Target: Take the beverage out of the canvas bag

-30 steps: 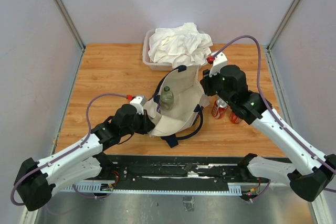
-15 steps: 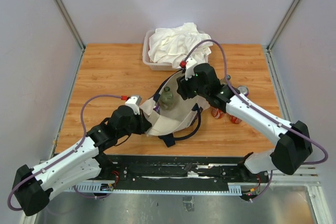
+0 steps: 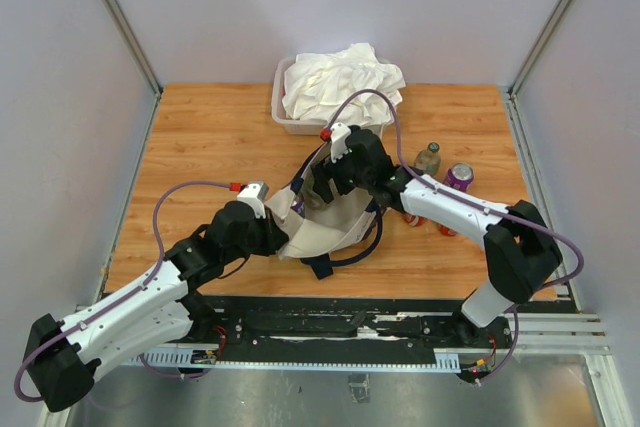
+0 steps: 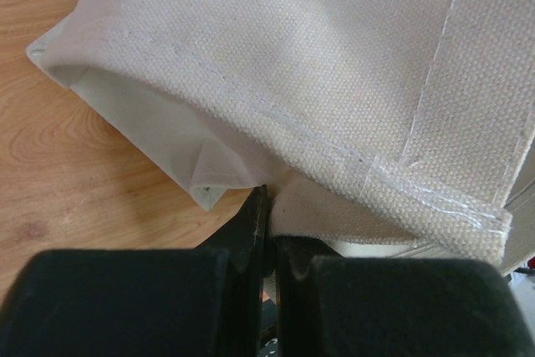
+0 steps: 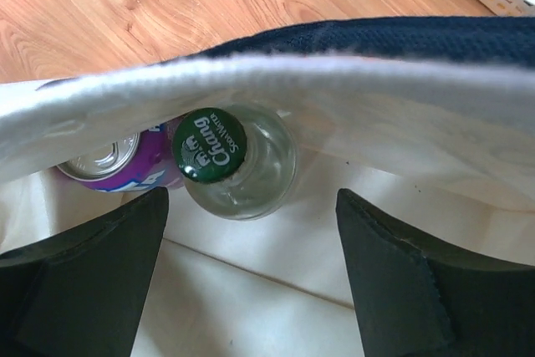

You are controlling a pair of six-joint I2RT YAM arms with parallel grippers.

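Right wrist: my right gripper (image 5: 251,215) gapes over the green-capped bottle (image 5: 238,169) inside the canvas bag (image 5: 435,152); left gripper (image 4: 266,232) clamps the bag's edge, steadying it.

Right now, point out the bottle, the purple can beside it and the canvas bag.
bottle (image 5: 209,145), right wrist view, on its green cap.
purple can (image 5: 99,156), right wrist view, on its silver top.
canvas bag (image 4: 334,56), left wrist view, on its outer weave.

Inside the canvas bag (image 5: 276,81), a green-capped bottle (image 5: 238,165) and purple can (image 5: 109,166) (side by side) sit under the bag's overhanging rim; bare fabric lies open beside the bottle.
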